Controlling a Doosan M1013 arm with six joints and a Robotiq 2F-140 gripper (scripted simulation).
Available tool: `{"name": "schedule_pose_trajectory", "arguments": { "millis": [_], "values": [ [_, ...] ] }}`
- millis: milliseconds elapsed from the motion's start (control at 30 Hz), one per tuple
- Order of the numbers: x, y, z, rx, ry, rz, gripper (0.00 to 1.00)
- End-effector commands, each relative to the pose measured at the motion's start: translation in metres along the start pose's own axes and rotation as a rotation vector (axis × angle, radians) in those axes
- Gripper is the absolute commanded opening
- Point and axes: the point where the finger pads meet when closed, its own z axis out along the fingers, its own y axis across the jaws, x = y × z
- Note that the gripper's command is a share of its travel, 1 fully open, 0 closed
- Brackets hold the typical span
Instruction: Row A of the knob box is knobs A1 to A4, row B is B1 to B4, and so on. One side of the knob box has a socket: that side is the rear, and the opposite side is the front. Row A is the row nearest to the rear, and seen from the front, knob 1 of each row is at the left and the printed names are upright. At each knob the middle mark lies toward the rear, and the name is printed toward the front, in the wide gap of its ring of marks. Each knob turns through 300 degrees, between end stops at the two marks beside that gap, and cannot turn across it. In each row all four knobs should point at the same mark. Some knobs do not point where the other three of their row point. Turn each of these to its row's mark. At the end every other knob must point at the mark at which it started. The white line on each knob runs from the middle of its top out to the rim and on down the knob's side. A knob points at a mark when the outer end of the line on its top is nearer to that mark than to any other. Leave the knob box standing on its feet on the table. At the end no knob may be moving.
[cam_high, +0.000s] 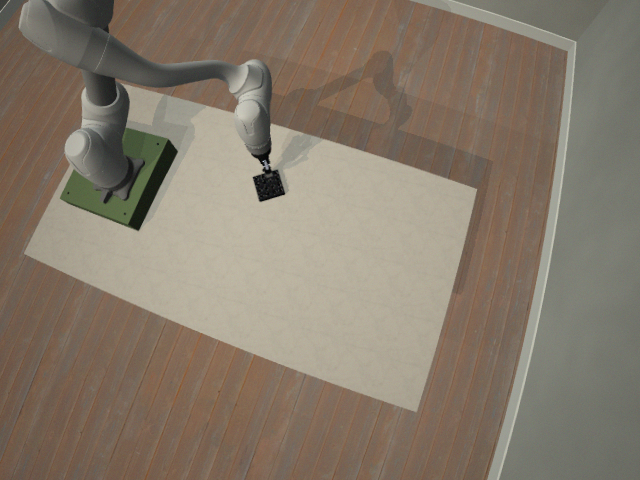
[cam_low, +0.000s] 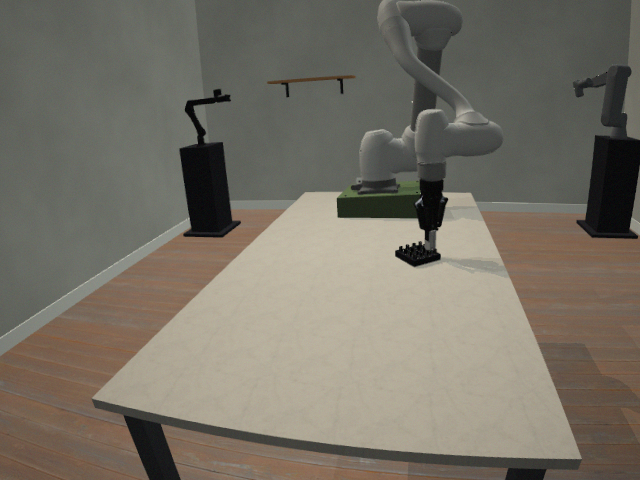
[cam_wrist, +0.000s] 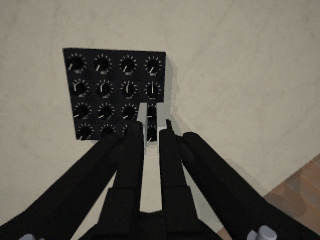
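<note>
- The gripper (cam_wrist: 150, 120) points straight down over the knob box (cam_wrist: 100, 80); its two black fingers stand narrow and close on one knob (cam_wrist: 150, 116) at the edge of the box, in the right column as the wrist view shows it; the knob sits between the light finger pads.
- The exact name of this knob cannot be read; the printed labels are too small.
- The knob box (cam_high: 268, 186) stands flat on the table (cam_high: 310, 289), nearer the long edge on the exterior camera's right, and closer to the short edge where the arm is mounted than to the opposite short edge.
- In the wrist view the box shows four columns of black knobs with white lines; the lower rows are partly hidden by the fingers.
- The arm (cam_low: 454, 129) rises from a green base block (cam_high: 77, 193) at the middle of one short edge of the table; its last link hangs vertical above the box.
- In the exterior view the gripper (cam_low: 431, 242) touches the box (cam_low: 413, 256) at its rear right part.
</note>
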Motion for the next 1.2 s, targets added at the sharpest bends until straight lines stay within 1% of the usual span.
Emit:
{"name": "schedule_pose_trajectory", "arguments": {
  "millis": [0,500,533,1167],
  "values": [
    [0.0000,0.0001,-0.0001,0.000,0.000,-0.002,0.05],
    [0.0000,0.0001,-0.0001,0.000,0.000,-0.004,0.05],
    [0.0000,0.0001,-0.0001,0.000,0.000,-0.004,0.12],
    [0.0000,0.0001,-0.0001,0.000,0.000,-0.004,0.12]
  ]
}}
